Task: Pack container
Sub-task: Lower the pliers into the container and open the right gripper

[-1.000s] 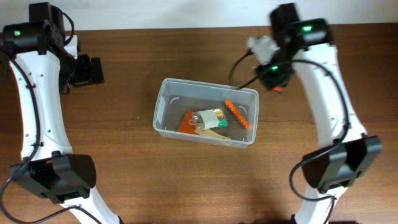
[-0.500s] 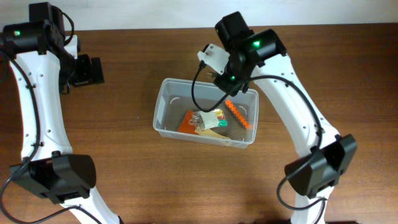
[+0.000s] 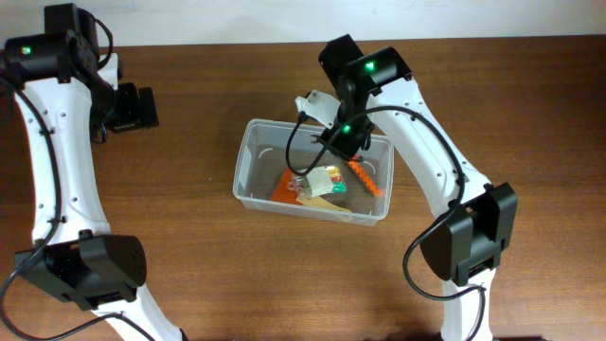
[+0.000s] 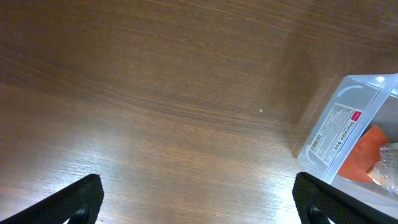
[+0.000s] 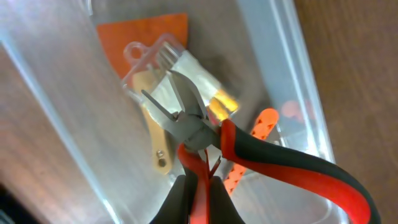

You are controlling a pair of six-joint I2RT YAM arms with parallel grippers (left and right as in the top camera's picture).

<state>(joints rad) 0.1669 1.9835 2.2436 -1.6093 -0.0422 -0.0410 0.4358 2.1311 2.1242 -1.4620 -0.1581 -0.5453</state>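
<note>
step: putting pliers (image 5: 196,129) into container (image 3: 265,156) | right claw (image 5: 198,204): clamped on pliers, over container | left claw (image 4: 198,202): wide, idle over table (image 4: 155,93) | next: probably lower, release inside rim

One printed label (image 4: 334,132) was found, white, on the clear container (image 4: 364,79) at the right edge of the left wrist view. It carried several lines of dark print and a small red mark at its upper end. All of it was too small and blurred to read. No other text, brand or number was legible in any view.
</note>
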